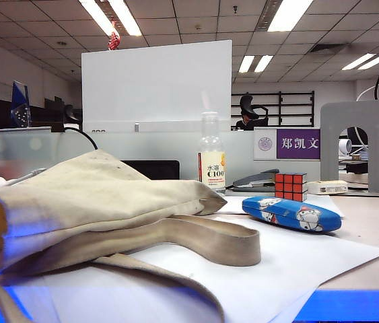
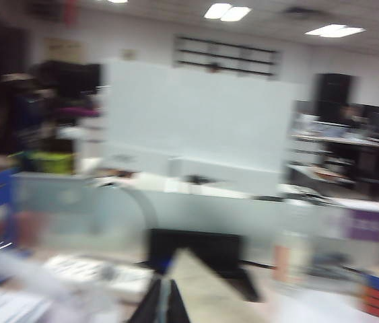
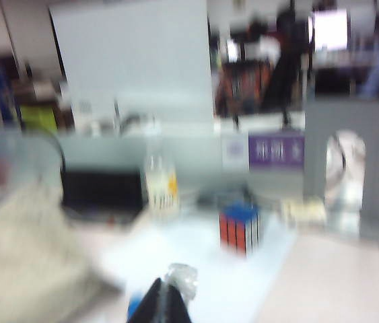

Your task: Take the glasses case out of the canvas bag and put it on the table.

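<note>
The glasses case (image 1: pixel 291 213) lies flat on a white paper sheet (image 1: pixel 290 262) on the bench (image 1: pixel 377 229), outside the canvas bag (image 1: pixel 88 202) and just beside its strap. The bag is slumped on its side to the left, and a Rubik's cube (image 1: pixel 291 186) and a bottle (image 1: pixel 211 156) stand behind the case.

No arm appears in the exterior view. Each wrist view is blurred and looks out level over the bench. The left end effector (image 2: pixel 165 306) has its dark fingers pressed together with nothing between them, and the right end effector (image 3: pixel 165 303) is closed and empty in the same way.

I judge that the placing step is done and the task is nearly complete. The next move asks only that both arms keep clear of the case and rest
</note>
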Controlling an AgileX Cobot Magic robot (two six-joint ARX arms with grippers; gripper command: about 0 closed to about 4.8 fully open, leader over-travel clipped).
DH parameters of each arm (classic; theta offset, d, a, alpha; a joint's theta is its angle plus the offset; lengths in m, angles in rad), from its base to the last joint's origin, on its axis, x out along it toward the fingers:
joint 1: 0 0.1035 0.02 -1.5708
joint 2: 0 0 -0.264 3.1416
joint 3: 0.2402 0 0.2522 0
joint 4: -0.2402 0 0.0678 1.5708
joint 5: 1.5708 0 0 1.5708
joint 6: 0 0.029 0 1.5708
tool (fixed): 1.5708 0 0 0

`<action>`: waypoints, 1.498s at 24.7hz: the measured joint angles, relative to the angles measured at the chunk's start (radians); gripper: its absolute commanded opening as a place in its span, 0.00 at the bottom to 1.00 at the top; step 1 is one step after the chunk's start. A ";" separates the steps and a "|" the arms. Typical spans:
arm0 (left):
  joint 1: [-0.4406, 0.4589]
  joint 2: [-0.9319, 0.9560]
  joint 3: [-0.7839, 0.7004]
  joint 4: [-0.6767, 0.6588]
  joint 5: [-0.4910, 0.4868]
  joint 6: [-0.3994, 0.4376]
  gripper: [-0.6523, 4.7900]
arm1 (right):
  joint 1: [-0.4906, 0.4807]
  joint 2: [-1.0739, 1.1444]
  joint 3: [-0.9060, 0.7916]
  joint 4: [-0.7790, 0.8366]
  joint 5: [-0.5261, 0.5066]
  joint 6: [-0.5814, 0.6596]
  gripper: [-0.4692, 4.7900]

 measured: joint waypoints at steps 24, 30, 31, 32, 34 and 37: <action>0.093 0.030 -0.442 0.250 -0.044 0.047 0.11 | -0.001 0.002 -0.371 0.194 0.108 0.077 0.08; 0.093 0.030 -0.442 0.245 -0.042 0.047 0.11 | -0.001 0.002 -0.371 0.194 0.107 0.079 0.08; 0.093 0.030 -0.442 0.245 -0.042 0.047 0.11 | -0.001 0.002 -0.371 0.194 0.107 0.079 0.08; 0.093 0.030 -0.442 0.245 -0.042 0.047 0.11 | -0.001 0.002 -0.371 0.194 0.107 0.079 0.08; 0.093 0.030 -0.442 0.245 -0.042 0.047 0.11 | -0.001 0.002 -0.371 0.194 0.107 0.079 0.08; 0.093 0.030 -0.442 0.245 -0.042 0.047 0.11 | -0.001 0.002 -0.371 0.194 0.107 0.079 0.08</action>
